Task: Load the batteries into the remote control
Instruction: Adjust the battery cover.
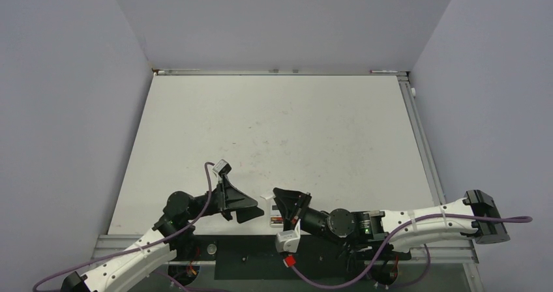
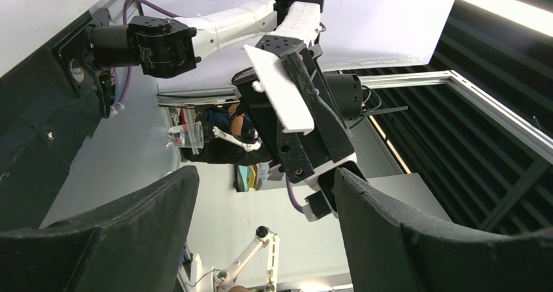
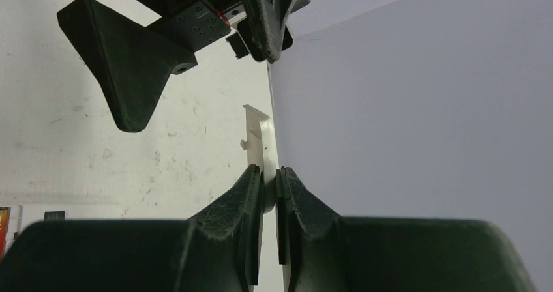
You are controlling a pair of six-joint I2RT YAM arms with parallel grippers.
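Though possibly a lid, white plate point(image 3: 266, 142) fast in right claw point(image 3: 270, 175); left claw point(image 2: 264, 175) agape, both by near edge of table point(image 1: 339, 142).

White-shelled arms point(image 1: 417, 221) with black joints, purple cables point(image 1: 210, 186), black wedge-fingered left hand point(image 2: 264, 188) and right hand point(image 3: 270, 178).

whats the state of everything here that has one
left gripper: open, empty
right gripper: shut on thin white plate
thin white plate: pinched at one end, off the table
remote control: lying on table, not held
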